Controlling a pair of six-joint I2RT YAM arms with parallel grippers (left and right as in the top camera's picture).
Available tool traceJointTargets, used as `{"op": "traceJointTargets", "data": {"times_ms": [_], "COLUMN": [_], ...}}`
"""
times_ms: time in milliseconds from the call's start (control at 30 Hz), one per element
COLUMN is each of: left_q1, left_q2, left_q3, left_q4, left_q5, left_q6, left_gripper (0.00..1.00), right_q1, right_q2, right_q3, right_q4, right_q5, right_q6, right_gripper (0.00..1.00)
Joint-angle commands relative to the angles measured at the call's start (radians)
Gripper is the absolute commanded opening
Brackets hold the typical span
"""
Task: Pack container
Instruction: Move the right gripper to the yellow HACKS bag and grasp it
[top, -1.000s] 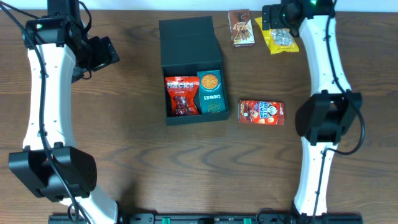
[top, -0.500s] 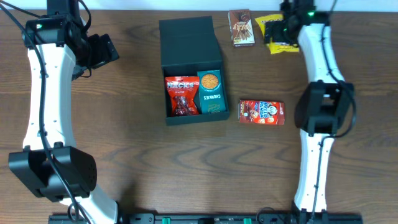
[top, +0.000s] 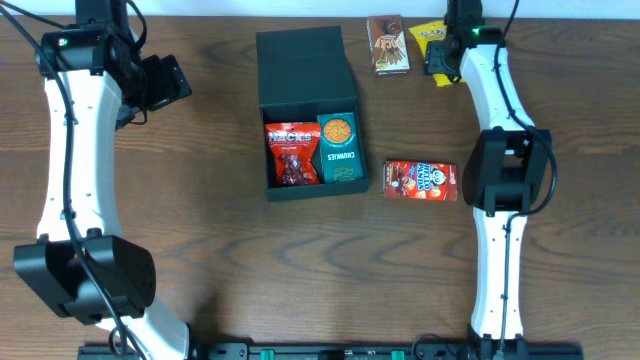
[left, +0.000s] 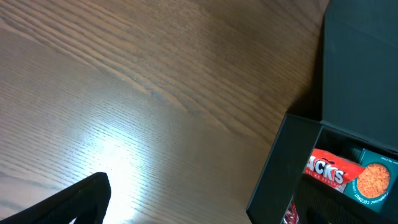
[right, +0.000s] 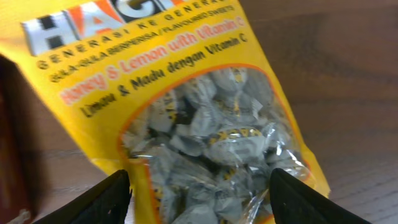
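The container (top: 300, 60) is a dark box in the middle of the table with its lid folded back. It holds a red snack packet (top: 292, 153) and a teal carton (top: 339, 150). In the left wrist view the container's wall (left: 280, 168) stands to the right of my open left gripper (left: 199, 211), which hangs over bare wood. At the far right of the table my right gripper (right: 199, 205) is low over a yellow candy bag (right: 186, 106). Its fingers (right: 106, 199) stand wide on either side of the bag, which is not visibly squeezed. From overhead the arm covers most of that bag (top: 428, 35).
A brown snack packet (top: 388, 44) lies just left of the yellow bag. A red carton (top: 421, 181) lies on the wood right of the container. My left gripper (top: 165, 85) hovers left of the container, well apart from it.
My right arm has come down onto the yellow bag, covering more of it, and its jaws have narrowed a little. The left arm has not moved.
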Motion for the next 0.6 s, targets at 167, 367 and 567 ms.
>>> {"op": "traceJointTargets", "data": {"times_ms": [167,367,567], "left_q1": [-0.003,-0.003,-0.003], "left_q2": [0.000,0.000,0.000], "left_q3": [-0.002,-0.002,-0.002], "left_q4": [-0.003,-0.003,-0.003], "left_q5": [0.000,0.000,0.000], "left_q6": [-0.008,-0.007,-0.007], "left_gripper": [0.95,0.95,0.95], "right_q1": [0.023,0.024,0.026], "right_q2": [0.045,0.045,0.039], "right_q3": [-0.003,-0.003,0.012], "right_q4": [0.000,-0.012,-0.043], "right_q5": [0.053,0.052,0.045], "right_q6": [0.022,0.027,0.030], "right_gripper": [0.38,0.06,0.01]}}
